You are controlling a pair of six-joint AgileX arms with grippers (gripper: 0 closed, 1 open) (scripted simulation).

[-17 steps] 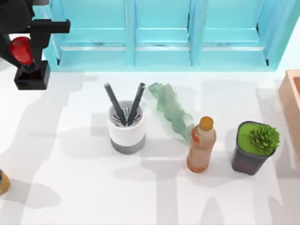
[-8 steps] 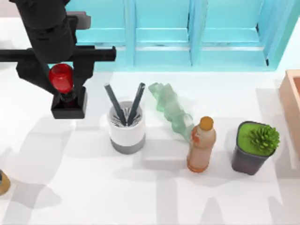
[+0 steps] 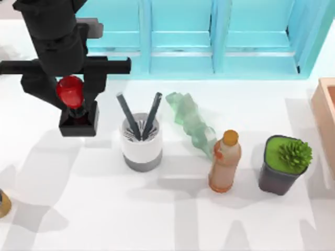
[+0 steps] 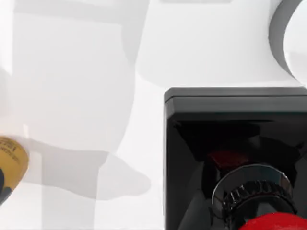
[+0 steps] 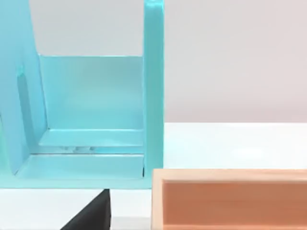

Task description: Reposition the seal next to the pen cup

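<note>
Left of the pen cup [image 3: 141, 144], in the top view, my left gripper [image 3: 70, 90] holds the seal [image 3: 77, 110], its fingers clamped on the glossy red knob while the square black block base hangs just below. The seal sits just beside the cup, with a narrow strip of white table [image 3: 172, 219] showing between the base's right edge and the cup's white wall; whether the base touches the tabletop cannot be told. In the left wrist view the seal [image 4: 235, 158] has its black base edge lying near the cup's grey bottom band [image 4: 278, 28], apart from it. Open room lies in front of the seal and cup, a broad bare stretch of table running toward the near edge, broken at the far left by a yellow-labelled object [image 3: 2, 203] cut off by the frame. Right of the cup stand a crumpled green translucent piece [image 3: 192, 124], an orange-capped bottle [image 3: 225, 161] and a dark pot with a green plant [image 3: 284, 164]. A turquoise shelf [image 3: 183, 36] lines the table's back edge, and a wooden box [image 3: 325, 112] crowds the right edge. My right arm is parked, its wrist camera facing the shelf [image 5: 91, 120] and the box [image 5: 230, 199].
</note>
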